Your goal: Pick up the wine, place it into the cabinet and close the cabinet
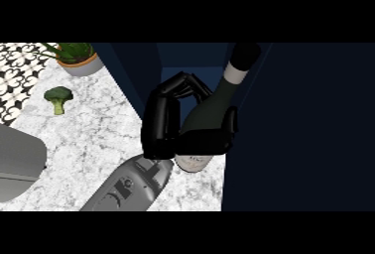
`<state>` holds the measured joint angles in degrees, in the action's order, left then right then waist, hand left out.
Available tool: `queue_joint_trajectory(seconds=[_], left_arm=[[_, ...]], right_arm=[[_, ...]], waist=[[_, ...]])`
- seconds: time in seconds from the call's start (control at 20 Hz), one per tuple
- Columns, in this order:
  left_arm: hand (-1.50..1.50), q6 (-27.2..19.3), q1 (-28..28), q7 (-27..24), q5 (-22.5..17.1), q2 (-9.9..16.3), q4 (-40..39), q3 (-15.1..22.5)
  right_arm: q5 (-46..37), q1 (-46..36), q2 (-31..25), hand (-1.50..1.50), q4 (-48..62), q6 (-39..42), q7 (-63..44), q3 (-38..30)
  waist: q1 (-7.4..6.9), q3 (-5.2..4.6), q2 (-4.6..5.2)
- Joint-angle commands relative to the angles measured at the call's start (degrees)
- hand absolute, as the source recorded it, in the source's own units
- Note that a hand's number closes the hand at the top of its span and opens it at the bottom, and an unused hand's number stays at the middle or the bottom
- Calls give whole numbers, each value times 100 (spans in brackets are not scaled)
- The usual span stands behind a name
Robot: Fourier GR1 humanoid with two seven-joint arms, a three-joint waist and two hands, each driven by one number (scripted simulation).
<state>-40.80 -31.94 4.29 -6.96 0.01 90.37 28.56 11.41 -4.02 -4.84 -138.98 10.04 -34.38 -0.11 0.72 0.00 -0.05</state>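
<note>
The wine bottle [209, 111] is dark green with a pale band at its neck, a dark cap and a white label at its base. It is tilted, neck pointing up into the opening of the dark blue cabinet [132, 74]. My left hand [198, 141] is shut on the bottle's lower body, fingers curled over its left side and thumb on its right. The base hangs above the marble counter [88, 134] at the cabinet's front. A large dark blue panel [307, 124], apparently the cabinet's open door, fills the right of the view. My right hand does not show.
A potted plant [73, 57] stands at the counter's back left, with a broccoli floret [58, 98] in front of it. A patterned tile floor shows at the left. A grey rounded shape [18, 163] sits at the left edge.
</note>
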Motion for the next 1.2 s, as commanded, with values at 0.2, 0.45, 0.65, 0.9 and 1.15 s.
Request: queue_joint_trajectory(seconds=[0.2, 0.45, 0.65, 0.9, 1.15], left_arm=[[150, -264, 84, -1073, -889, -1, -572, 22], [150, -543, 39, -1354, -1076, -1, -1000, 511], [150, -198, 6, -1401, -764, -1, -1521, 179], [150, 78, 514, -2160, -729, -1, -1726, 34], [150, -260, 215, -2685, -1090, -1, -2254, 44]], right_arm=[[497, 243, -126, -150, -883, 28, -366, -154], [443, 46, -105, -150, -643, 0, -272, -177], [206, 94, -2, -150, -810, -102, -316, 78], [384, 883, 10, -150, -931, 242, 100, -76], [671, 158, -98, -150, -887, -61, -505, -167]], waist=[[43, 0, 6], [18, 0, 3], [5, 0, 0], [6, 3, -6], [29, -2, 2]])
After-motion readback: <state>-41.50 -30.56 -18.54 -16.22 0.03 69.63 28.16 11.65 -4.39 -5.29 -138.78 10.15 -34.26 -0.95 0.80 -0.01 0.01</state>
